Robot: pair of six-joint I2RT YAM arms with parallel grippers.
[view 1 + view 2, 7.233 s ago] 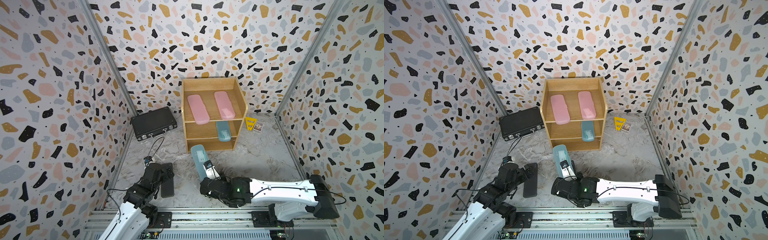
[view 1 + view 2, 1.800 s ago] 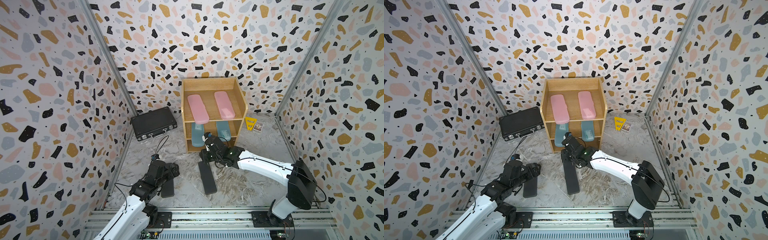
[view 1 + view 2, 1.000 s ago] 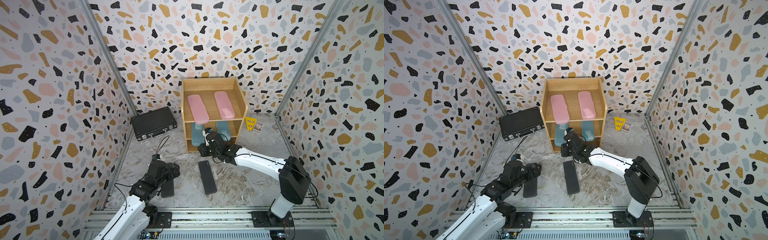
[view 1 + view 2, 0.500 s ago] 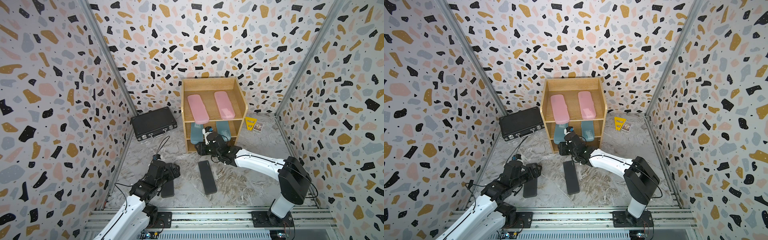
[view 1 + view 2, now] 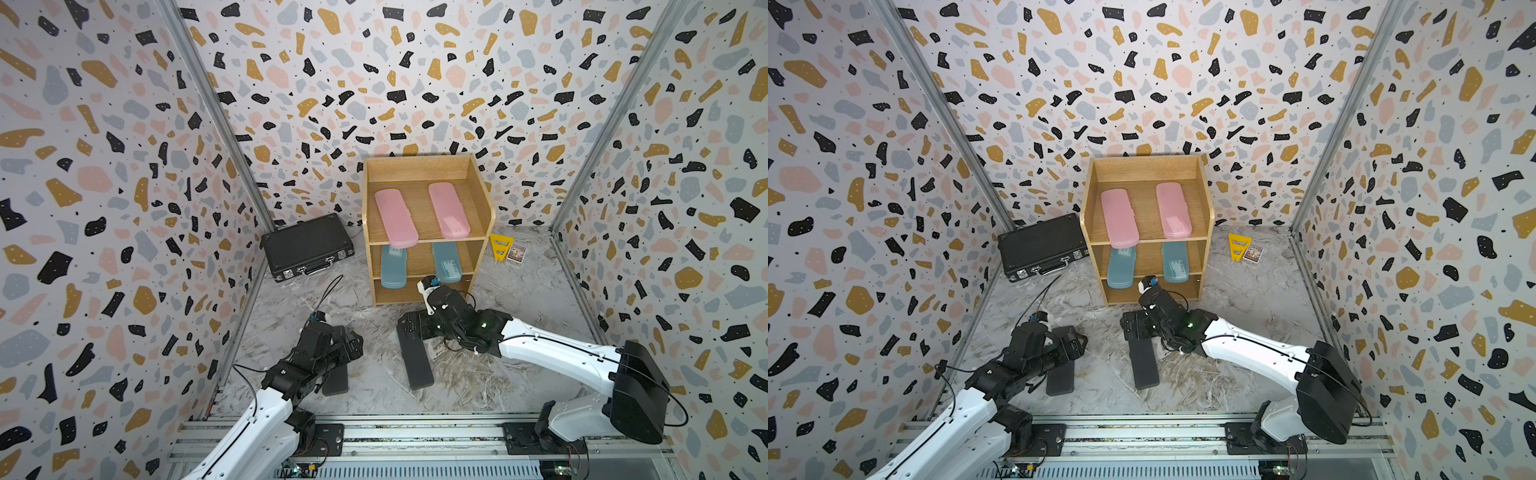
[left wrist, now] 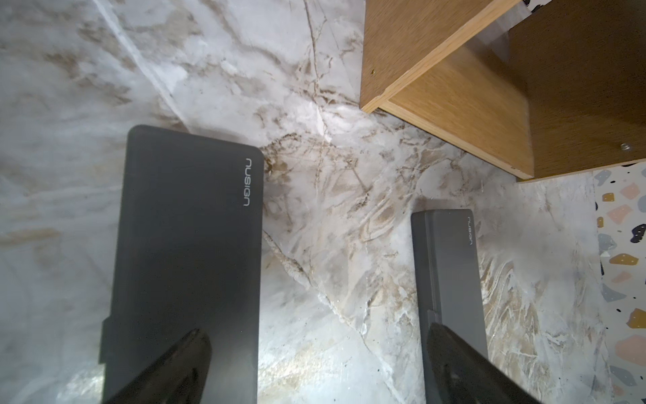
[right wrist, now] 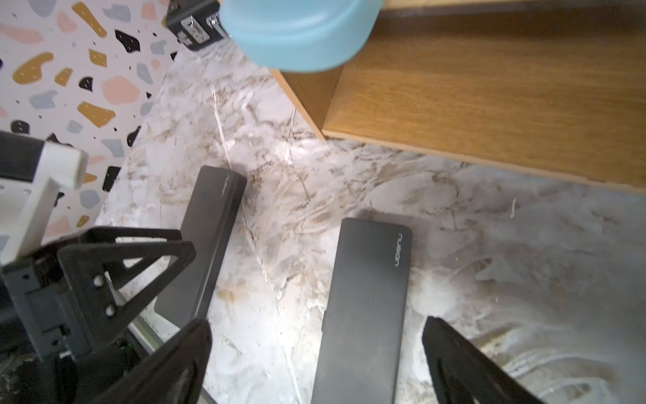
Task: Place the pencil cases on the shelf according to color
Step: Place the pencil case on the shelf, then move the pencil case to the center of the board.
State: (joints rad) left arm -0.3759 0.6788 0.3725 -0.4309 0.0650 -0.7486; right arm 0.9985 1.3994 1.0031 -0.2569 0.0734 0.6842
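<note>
Lettering — "nusign" — marks one corner of both black pencil cases (image 6: 185, 245) (image 6: 451, 280).

The shelf (image 5: 481, 195) holds pink cases (image 5: 396, 218) up top, teal cases (image 5: 393, 268) mid-tier; black cases (image 5: 417, 365) lie flat before it.

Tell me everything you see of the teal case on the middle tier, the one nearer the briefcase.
That teal pencil case is long, flat and slim, of translucent teal plastic with rounded ends. The right wrist view shows a seam round its front end, and it looks closed. It lies flat on the middle board of the shelf, lengthwise front to back. Its front end overhangs the edge and its rear is hidden under the top board. Only the board touches it.
</note>
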